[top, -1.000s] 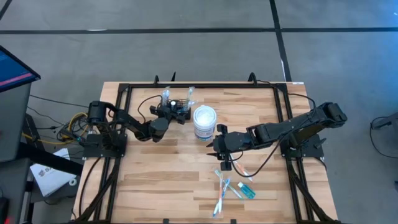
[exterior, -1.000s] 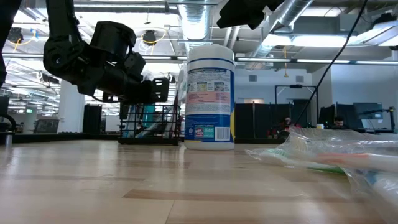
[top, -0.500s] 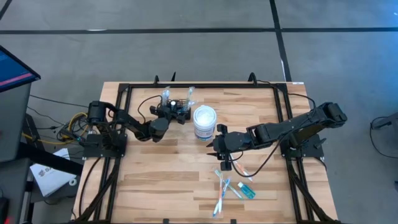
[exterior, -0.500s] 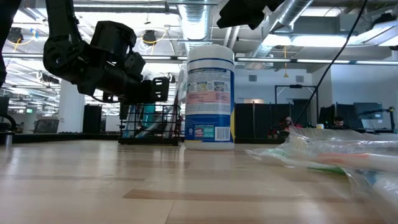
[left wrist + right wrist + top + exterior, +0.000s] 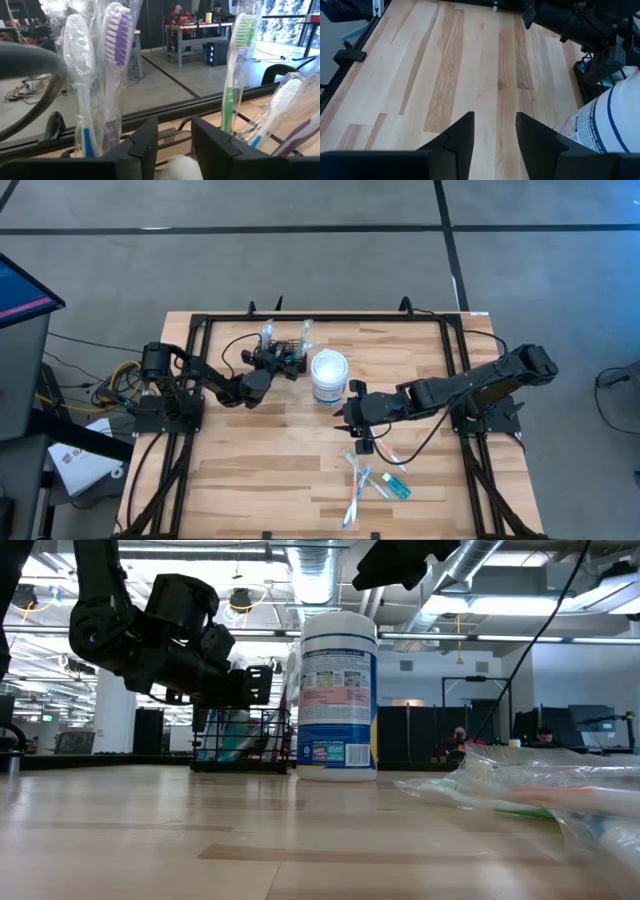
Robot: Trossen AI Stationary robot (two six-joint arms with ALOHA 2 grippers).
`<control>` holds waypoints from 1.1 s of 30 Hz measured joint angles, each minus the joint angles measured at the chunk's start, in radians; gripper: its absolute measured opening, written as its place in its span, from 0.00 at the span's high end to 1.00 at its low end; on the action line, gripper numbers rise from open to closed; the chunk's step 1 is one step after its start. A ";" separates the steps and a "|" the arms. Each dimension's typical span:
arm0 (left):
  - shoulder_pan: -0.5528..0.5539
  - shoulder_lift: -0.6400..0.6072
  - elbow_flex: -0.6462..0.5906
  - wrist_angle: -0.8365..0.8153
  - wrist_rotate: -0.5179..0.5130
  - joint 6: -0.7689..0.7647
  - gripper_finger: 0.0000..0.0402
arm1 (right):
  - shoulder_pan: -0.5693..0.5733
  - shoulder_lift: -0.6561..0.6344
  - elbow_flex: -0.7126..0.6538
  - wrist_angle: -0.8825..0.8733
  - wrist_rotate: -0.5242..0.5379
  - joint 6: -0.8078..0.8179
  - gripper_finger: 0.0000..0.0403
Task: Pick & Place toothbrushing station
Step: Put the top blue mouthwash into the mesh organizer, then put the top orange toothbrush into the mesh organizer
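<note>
the small black wire-mesh toothbrushing station (image 5: 285, 356) stands at the far side of the wooden table (image 5: 260, 450), just beside the round white lidded tub (image 5: 329, 377). the left gripper (image 5: 278, 362) is at this rack with a gap between its fingers (image 5: 145, 145), holding nothing. the right gripper (image 5: 350, 416) hovers near the tub, open and empty.

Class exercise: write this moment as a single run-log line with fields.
task: place toothbrushing station | left tool: open, at station, nothing held | right tool: open, empty, near white tub | spare toothbrushes: on table

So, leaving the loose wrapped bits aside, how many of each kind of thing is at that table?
Robot hands: 2 (left hand, right hand)
White tub: 1
Black wire rack: 1
Small teal bottle: 1
Total: 5
</note>
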 joint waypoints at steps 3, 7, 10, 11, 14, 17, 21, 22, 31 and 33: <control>0.000 0.000 0.000 0.000 0.000 0.000 0.73 | 0.000 0.000 0.000 0.000 0.000 0.000 0.67; 0.001 0.000 0.000 0.001 0.000 0.000 0.73 | 0.000 0.000 0.000 0.000 0.000 0.000 0.67; 0.001 0.000 0.000 0.002 0.000 0.000 0.73 | 0.000 0.000 0.000 0.001 0.000 0.000 0.67; 0.001 0.000 0.000 0.002 0.000 0.000 0.73 | 0.000 0.000 0.000 0.001 0.000 0.000 0.67; 0.001 0.000 0.000 0.007 0.000 0.000 0.74 | 0.000 0.000 0.000 0.001 0.000 0.000 0.67; -0.001 0.002 -0.002 0.041 0.003 0.022 0.74 | 0.000 0.000 0.000 0.002 0.000 0.000 0.67; -0.025 0.006 -0.004 0.110 0.018 0.096 0.74 | 0.000 0.000 0.000 0.006 0.000 0.000 0.67; -0.030 0.005 -0.004 0.125 0.017 0.112 0.74 | 0.000 0.000 0.000 0.008 0.000 0.000 0.67; -0.041 -0.007 -0.003 0.173 0.027 0.175 0.74 | 0.000 0.000 0.000 0.011 0.000 0.000 0.66; -0.041 -0.029 0.003 0.181 0.030 0.214 0.74 | 0.000 0.000 0.000 0.012 0.000 0.000 0.66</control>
